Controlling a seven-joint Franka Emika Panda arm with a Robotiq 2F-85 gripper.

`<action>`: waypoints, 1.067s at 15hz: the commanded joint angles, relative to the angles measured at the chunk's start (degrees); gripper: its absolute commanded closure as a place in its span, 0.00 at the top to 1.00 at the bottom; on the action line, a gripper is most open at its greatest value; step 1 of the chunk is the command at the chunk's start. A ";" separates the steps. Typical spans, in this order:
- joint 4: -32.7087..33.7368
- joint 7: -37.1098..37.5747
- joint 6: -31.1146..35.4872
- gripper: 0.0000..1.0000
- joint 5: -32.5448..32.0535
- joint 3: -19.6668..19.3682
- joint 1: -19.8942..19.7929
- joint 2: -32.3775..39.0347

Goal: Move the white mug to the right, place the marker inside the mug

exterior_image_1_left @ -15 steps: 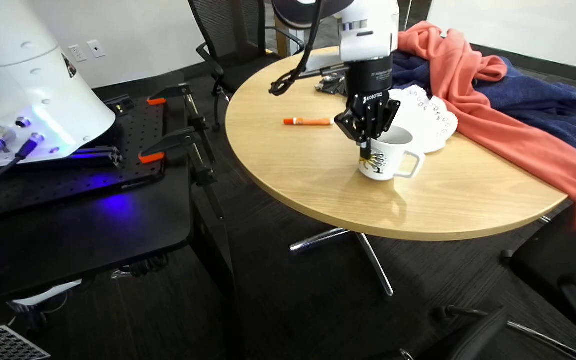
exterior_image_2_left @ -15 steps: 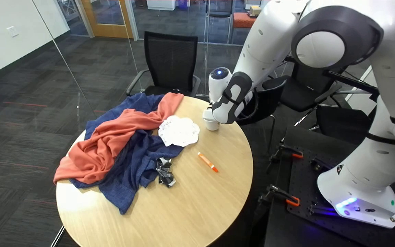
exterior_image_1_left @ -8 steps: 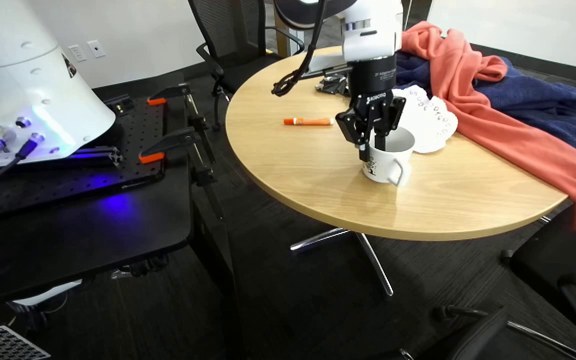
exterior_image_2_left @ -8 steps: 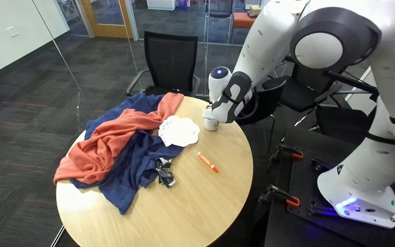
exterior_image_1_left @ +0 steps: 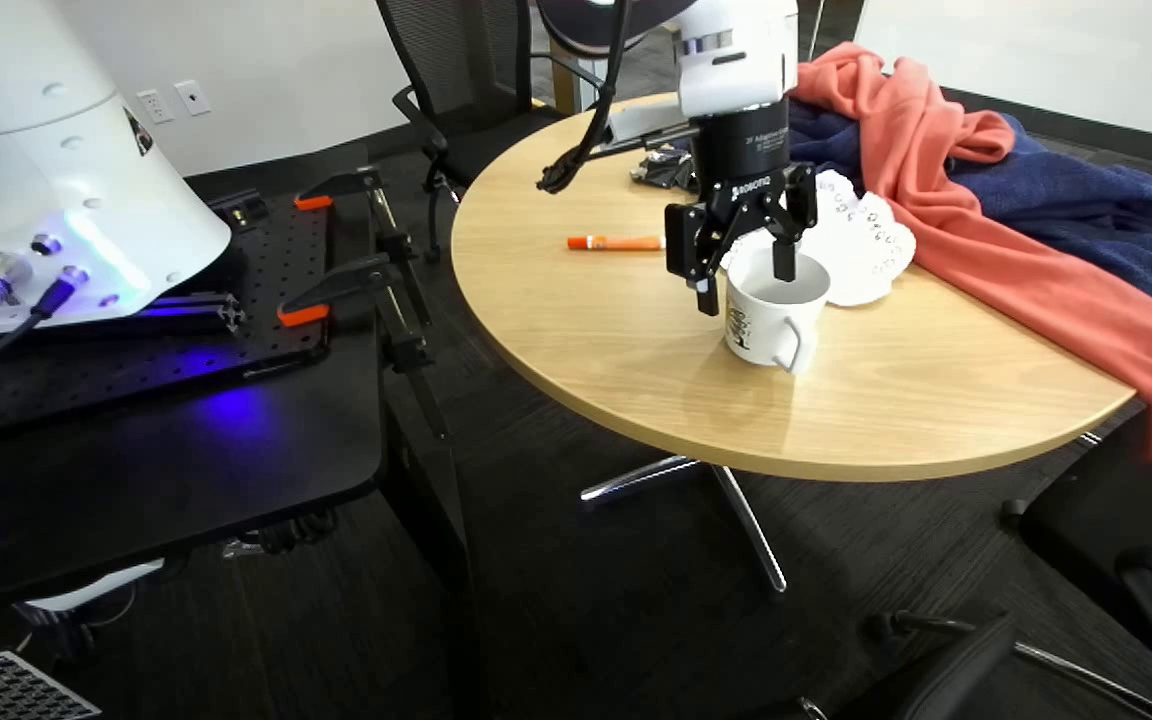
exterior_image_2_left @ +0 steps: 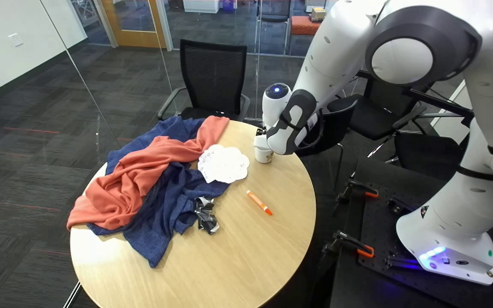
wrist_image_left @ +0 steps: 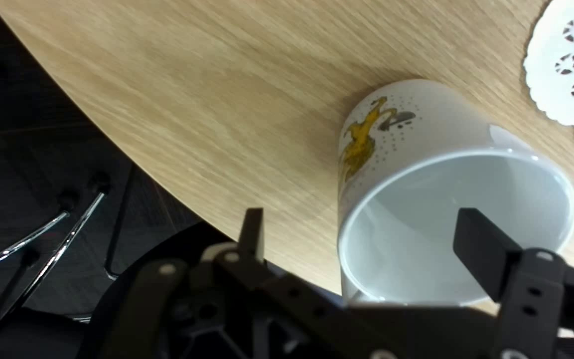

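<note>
- Clearing the white mug [exterior_image_1_left: 772, 320], upright on the table [exterior_image_1_left: 576, 310], calls for a straight lift.
- The claw [exterior_image_1_left: 745, 283] stands spread, gripping nothing; one finger [wrist_image_left: 482, 249] is above or inside the mug, hard to tell which.
- The marker [exterior_image_2_left: 259, 202] lies well apart.

The white mug [exterior_image_1_left: 774, 318] was seen upright on the worktop [exterior_image_1_left: 576, 320], near the edge, its round mouth turned upward. Its wall was decorated with a print; in the wrist view, a yellow figure and grey shapes among small dots were shown, while the side handle was mostly hidden. The marker [exterior_image_2_left: 259, 202], slim and orange, redder at one end and whitish at the end nearer the mug, was seen lying flat, well apart from it, on the same worktop.
</note>
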 commanded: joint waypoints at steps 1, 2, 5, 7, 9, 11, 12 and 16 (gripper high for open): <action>-6.07 -1.86 5.34 1.00 0.42 -1.83 1.94 -5.22; -7.12 -2.16 6.80 1.00 0.76 -2.27 2.48 -5.97; -10.72 -4.96 10.65 1.00 1.28 -2.93 3.64 -9.05; -13.20 -8.64 12.39 1.00 1.12 -2.07 3.51 -11.87; -15.47 -13.40 13.30 1.00 0.94 -1.08 3.17 -14.71; -17.58 -18.73 13.46 1.00 0.75 0.15 2.97 -17.50; -18.58 -21.64 12.97 1.00 0.49 1.17 2.53 -19.00; -21.45 -31.94 11.00 1.00 0.60 5.86 1.05 -23.17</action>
